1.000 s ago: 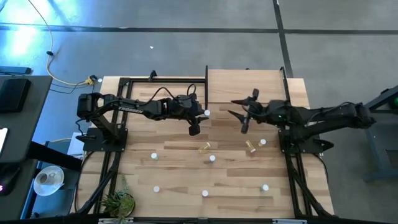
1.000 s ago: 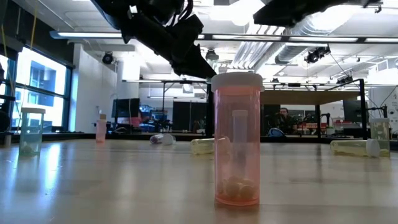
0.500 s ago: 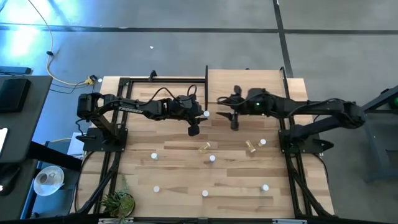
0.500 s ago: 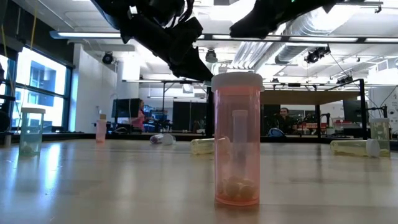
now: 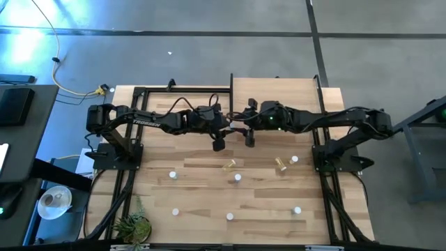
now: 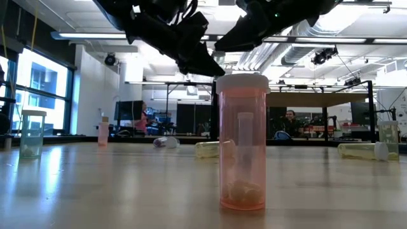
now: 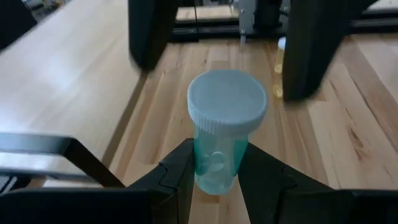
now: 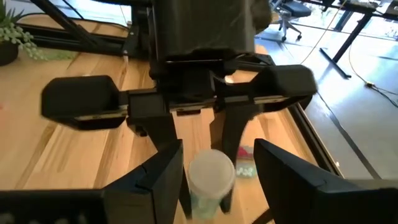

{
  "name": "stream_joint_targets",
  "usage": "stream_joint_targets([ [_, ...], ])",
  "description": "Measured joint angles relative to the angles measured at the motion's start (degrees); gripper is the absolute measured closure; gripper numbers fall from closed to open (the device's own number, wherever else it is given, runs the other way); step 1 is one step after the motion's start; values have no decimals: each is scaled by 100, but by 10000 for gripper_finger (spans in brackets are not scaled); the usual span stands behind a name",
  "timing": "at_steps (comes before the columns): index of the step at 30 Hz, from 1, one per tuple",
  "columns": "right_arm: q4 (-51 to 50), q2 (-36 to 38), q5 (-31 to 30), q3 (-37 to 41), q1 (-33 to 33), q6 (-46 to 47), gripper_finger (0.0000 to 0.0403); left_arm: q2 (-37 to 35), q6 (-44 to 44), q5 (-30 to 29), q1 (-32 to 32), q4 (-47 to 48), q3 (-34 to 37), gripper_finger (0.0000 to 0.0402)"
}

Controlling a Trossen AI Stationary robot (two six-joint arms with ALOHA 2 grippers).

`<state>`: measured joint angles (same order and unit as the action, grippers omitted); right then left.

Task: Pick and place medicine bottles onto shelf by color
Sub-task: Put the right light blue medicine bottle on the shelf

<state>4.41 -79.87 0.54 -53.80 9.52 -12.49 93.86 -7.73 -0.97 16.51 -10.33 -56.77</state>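
In the high view, the left gripper [image 5: 227, 127] and the right gripper [image 5: 238, 127] meet nose to nose above the table [image 5: 202, 183] at the near edge of the shelf [image 5: 279, 94], while white-capped bottles stand scattered on the planks nearer the camera and two amber bottles [image 5: 228, 165] lie on their sides. In the low view, a red bottle [image 6: 241, 142] stands close in front with both dark arms overhead; a green bottle [image 6: 32, 133] stands far off. In the left wrist view, the left gripper's fingers [image 7: 179, 177] are clamped on a teal bottle with a white cap [image 7: 224, 134]. In the right wrist view, the right gripper's fingers [image 8: 158, 177] stand apart, one each side of that bottle's cap, not closed on it.
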Motion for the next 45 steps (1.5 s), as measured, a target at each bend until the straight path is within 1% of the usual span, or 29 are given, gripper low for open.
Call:
stream_joint_targets([
  [7,-144,-47,8,-57,0,2,215,0,-2,-165,0,-152,0,303],
  [14,-203,-45,-101,-57,0,0,217,0,-2,-184,0,-177,0,303],
  [17,-247,-45,-103,-58,0,0,233,0,-2,-184,0,-223,0,303],
  [22,-300,-42,-114,-59,0,53,279,0,-4,-182,-2,-329,0,303],
  [26,-313,-42,-118,-59,0,46,298,0,-2,-182,0,-330,0,303],
  [36,-332,-42,-118,-59,0,2,302,0,-13,-182,0,-327,0,303],
  [39,-332,-42,-121,-58,0,-49,302,0,-177,-184,0,-328,0,301],
  [42,-354,-3,-200,-58,0,-61,303,0,-336,-182,0,-350,0,292],
  [45,-348,102,-204,-57,0,-61,303,-7,-450,-184,0,-351,0,272],
])
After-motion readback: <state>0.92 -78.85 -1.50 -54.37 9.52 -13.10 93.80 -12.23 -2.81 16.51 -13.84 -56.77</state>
